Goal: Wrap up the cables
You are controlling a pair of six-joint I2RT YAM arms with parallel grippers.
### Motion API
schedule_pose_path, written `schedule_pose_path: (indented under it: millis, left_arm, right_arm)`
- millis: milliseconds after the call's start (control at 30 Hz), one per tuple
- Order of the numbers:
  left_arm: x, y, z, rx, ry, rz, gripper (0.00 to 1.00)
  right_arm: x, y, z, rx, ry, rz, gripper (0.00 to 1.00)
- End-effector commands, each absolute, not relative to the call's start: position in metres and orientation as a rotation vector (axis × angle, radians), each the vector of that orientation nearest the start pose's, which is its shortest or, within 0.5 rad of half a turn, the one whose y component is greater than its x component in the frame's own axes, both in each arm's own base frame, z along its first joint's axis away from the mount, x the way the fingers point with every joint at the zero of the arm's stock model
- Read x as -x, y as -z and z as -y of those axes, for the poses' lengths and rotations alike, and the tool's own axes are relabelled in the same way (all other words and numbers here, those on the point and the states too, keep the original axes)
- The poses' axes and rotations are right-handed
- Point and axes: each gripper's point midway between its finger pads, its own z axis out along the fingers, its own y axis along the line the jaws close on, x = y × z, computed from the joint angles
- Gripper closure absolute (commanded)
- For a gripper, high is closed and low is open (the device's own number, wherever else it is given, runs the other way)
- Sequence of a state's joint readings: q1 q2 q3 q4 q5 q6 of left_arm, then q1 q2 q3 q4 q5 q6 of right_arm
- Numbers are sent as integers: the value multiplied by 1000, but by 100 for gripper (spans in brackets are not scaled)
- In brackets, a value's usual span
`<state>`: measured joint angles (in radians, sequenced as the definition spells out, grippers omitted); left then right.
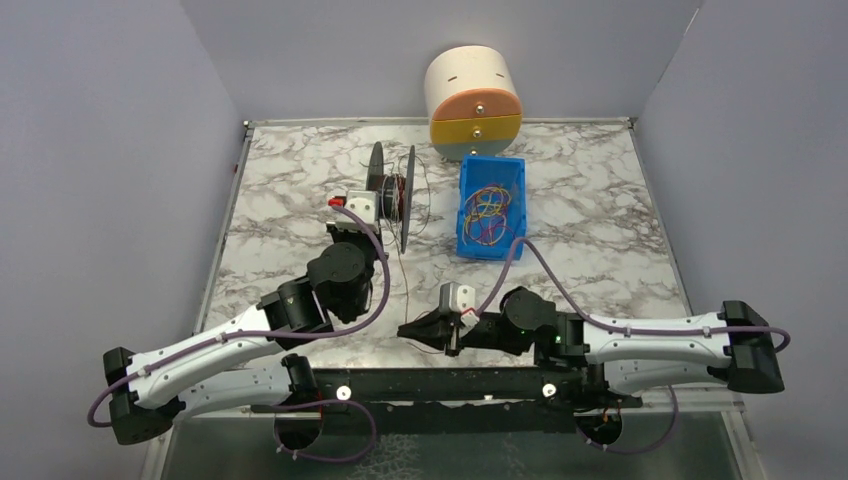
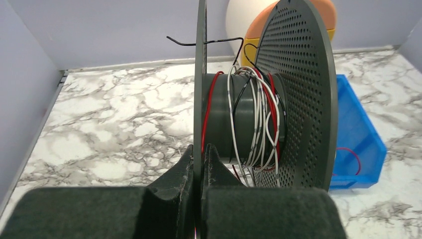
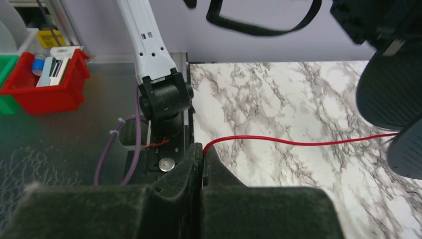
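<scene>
The black spool (image 1: 392, 195) is held on edge in the air over the marble table. Its hub (image 2: 234, 119) carries turns of red, white and black wire. My left gripper (image 2: 200, 154) is shut on the spool's thin near flange (image 2: 200, 74), which runs up between the pads. The red cable (image 3: 298, 143) stretches across the marble from the right and ends between the pads of my right gripper (image 3: 202, 152), which is shut on it. From above, the right gripper (image 1: 408, 330) sits near the table's front edge, and the thin cable (image 1: 408, 285) runs up toward the spool.
A blue bin (image 1: 487, 250) holding tangled coloured wires stands right of the spool, and a round cream, orange and yellow container (image 1: 472, 100) stands behind it. Grey walls enclose the table on three sides. A red parts bin (image 3: 45, 87) sits off the table beyond the left arm (image 3: 149, 45).
</scene>
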<state>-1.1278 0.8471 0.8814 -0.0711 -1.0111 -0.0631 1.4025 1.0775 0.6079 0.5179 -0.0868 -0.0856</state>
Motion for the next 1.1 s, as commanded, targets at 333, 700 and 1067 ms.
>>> schedule_pose_path:
  millis: [333,700,1067]
  left_arm:
    - [-240,-316,168,-119,85,-1628,100]
    - [-229,-287,187,-367,95,-1722,100]
    - [-208,-262,197,-598,164,-1787,100]
  right_arm:
    - [-85,-298,-359,1191,-820,-1433,99]
    - [-124,-325,-337,1185,-586,-1524,99]
    - [-197,-312,-316,1119,-515,-1672,99]
